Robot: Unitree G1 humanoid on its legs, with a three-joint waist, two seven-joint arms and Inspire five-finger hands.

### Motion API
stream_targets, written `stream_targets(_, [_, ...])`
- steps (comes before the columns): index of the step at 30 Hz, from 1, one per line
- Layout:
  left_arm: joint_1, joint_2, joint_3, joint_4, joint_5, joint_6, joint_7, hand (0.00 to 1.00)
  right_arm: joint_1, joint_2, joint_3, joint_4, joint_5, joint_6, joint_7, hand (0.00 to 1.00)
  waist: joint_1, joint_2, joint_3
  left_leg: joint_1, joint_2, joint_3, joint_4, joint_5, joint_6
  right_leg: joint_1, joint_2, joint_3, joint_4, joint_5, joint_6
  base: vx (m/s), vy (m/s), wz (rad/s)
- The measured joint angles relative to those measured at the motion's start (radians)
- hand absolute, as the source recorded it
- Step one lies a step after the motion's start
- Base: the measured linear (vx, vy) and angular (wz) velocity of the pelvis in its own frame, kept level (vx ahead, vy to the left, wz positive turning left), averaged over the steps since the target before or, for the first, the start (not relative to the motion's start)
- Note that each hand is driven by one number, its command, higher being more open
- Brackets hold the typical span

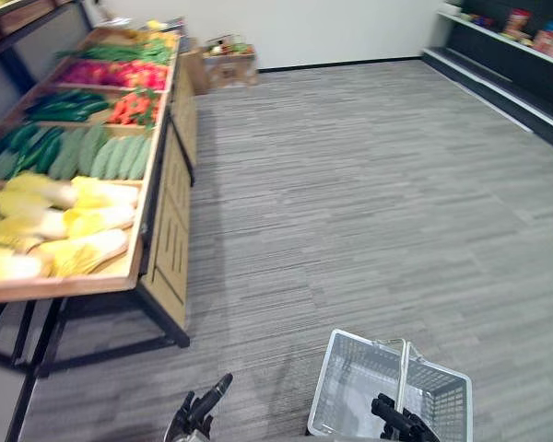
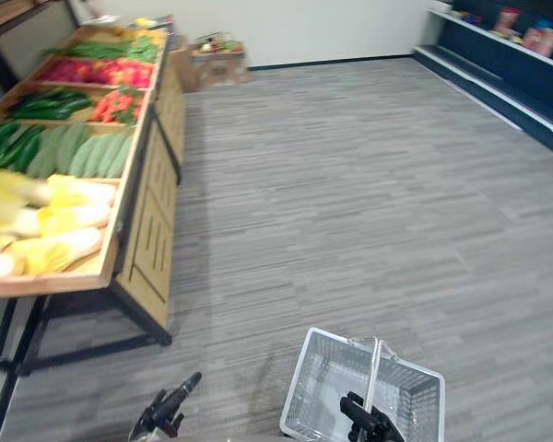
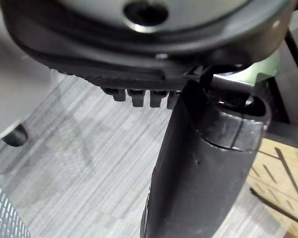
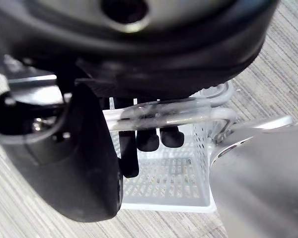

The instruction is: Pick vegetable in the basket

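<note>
One long wooden stand stood ahead of the left hand and off to its left, well apart from it. One dark shelf unit ran along the wall far ahead of the right hand and to its right, with a few packages on it. One pale mesh basket hung just below the right hand. One small crate sat by the far wall, beyond the end of the stand.

All the vegetables lay on the stand, in about five bands counted going away from the left hand. Nearest came some six pale yellow cabbages. Behind them lay a row of green gourds. Farther on were dark cucumbers beside a heap of red peppers, then a red band, then greens at the far end. The exact count in those farther bins could not be told. The cabbages were the closest to the left hand, yet still far from it and from the basket.

The basket had two wire handles, brought together. The right hand's fingers were curled round both of them, carrying the basket. The left hand hung low beside the basket, to its left, holding nothing; whether it was open or closed could not be told.
</note>
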Motion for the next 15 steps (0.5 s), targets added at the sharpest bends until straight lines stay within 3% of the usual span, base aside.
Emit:
stream_targets(4, [-0.005, 0.002, 0.007, 0.008, 0.0, 0.004, 0.01, 1.0, 0.023, 0.015, 0.002, 0.002, -0.025, 0.047, -0.007, 0.0, -0.003, -0.009, -0.004, 0.001, -0.009, 0.032, -0.004, -0.01, 0.018, -0.013, -0.009, 0.029, 0.0, 0.018, 0.013, 0.01, 0.109, -0.33])
stream_targets(10, [-0.009, -0.009, 0.008, 0.006, 0.029, 0.007, 0.026, 1.0, 0.037, 0.043, 0.002, -0.01, -0.006, 0.044, -0.031, 0.0, 0.001, 0.003, -0.018, 0.005, -0.012, 0.048, -0.037, -0.007, 0.021, -0.032, -0.01, 0.031, 0.0, 0.019, 0.011, 0.05, 0.04, -0.05])
stream_targets(11, [-0.004, -0.008, 0.009, -0.007, 0.021, -0.029, -0.02, 1.0, 0.059, 0.073, 0.002, -0.03, 0.008, 0.033, -0.051, 0.0, 0.01, -0.03, -0.075, 0.016, -0.003, 0.048, -0.055, 0.011, 0.019, -0.031, -0.002, 0.012, -0.003, 0.017, 0.011, 0.03, 0.004, 0.0])
stream_targets(15, [-0.002, -0.008, 0.009, -0.006, 0.021, -0.029, -0.02, 1.0, 0.059, 0.073, 0.002, -0.03, 0.008, 0.032, -0.051, 0.0, 0.01, -0.03, -0.075, 0.012, -0.003, 0.048, -0.056, 0.011, 0.019, -0.031, -0.003, 0.011, -0.003, 0.016, 0.012, 0.0, 0.0, 0.01])
